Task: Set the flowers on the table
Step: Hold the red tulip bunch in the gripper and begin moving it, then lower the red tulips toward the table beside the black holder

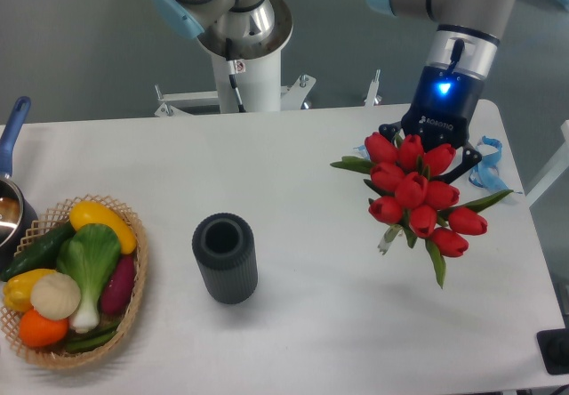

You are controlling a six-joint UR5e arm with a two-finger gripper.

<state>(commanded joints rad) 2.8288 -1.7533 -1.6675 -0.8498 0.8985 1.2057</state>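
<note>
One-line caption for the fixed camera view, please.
Pincer holds red flowers above the white table, right of a dark vase.

Matte white table (293,173), woven wicker basket (133,302), ribbed dull-grey vase (225,258), and smooth, faintly glossy red flowers (415,192).

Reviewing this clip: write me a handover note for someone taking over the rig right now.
Claw: mostly hidden behind the blooms, apparently shut on the stems; the grip itself is not visible.
Bunch of red tulips with green leaves: at the claw over the right part of the large white matte table; it is held clear of the surface.
Dark ribbed cylindrical vase: upright mid-table, with no flowers in it.
Done: flowers are at the claw, out of the vase.
Left: lay the bunch on the table, open, withdraw.
</note>
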